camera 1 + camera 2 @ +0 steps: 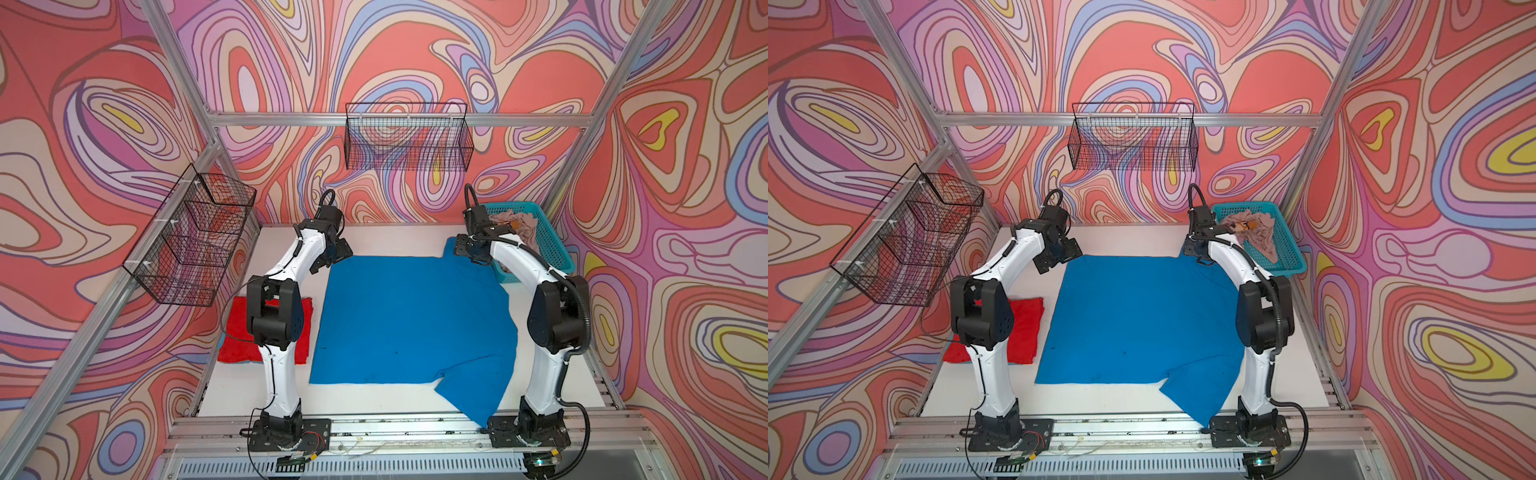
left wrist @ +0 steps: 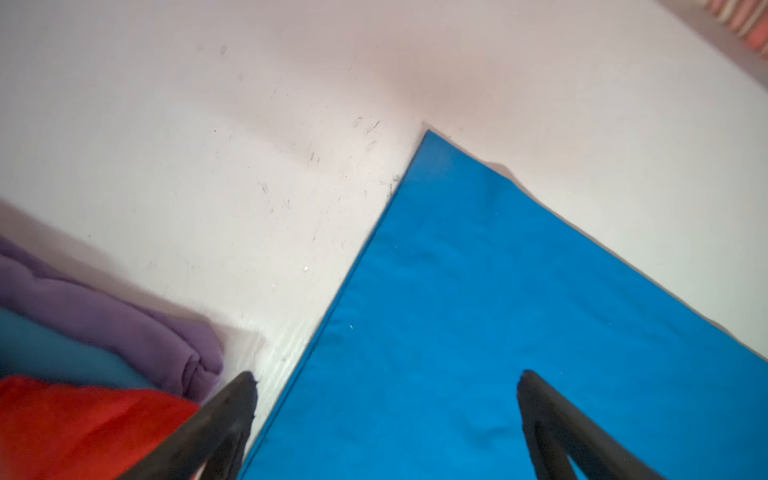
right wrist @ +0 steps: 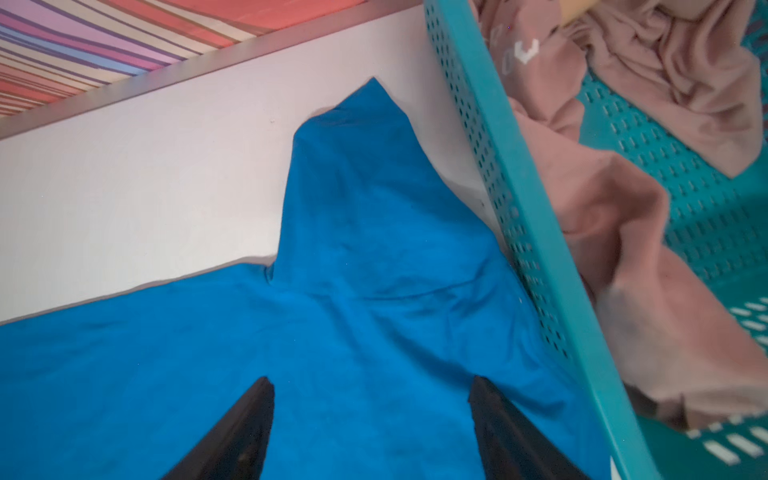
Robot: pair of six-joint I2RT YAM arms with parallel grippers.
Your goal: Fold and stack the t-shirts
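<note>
A bright blue t-shirt (image 1: 415,316) (image 1: 1142,320) lies spread flat mid-table in both top views. My left gripper (image 1: 332,257) (image 2: 386,376) hovers open over its far left corner (image 2: 432,158), nothing between the fingers. My right gripper (image 1: 467,253) (image 3: 372,380) is open above the shirt's far right shoulder; that sleeve (image 3: 365,137) points at the back wall beside the basket. A folded red t-shirt (image 1: 235,336) (image 2: 83,428) lies at the left, partly hidden by the left arm. A crumpled beige-pink t-shirt (image 1: 523,228) (image 3: 623,232) sits in the turquoise basket (image 1: 557,245) (image 3: 519,187).
Under the red tee the left wrist view shows a teal cloth (image 2: 62,353) and a purple cloth (image 2: 124,316), both folded. Black wire baskets hang on the back wall (image 1: 409,137) and left wall (image 1: 191,237). The blue tee's near right sleeve (image 1: 469,386) reaches the front rail.
</note>
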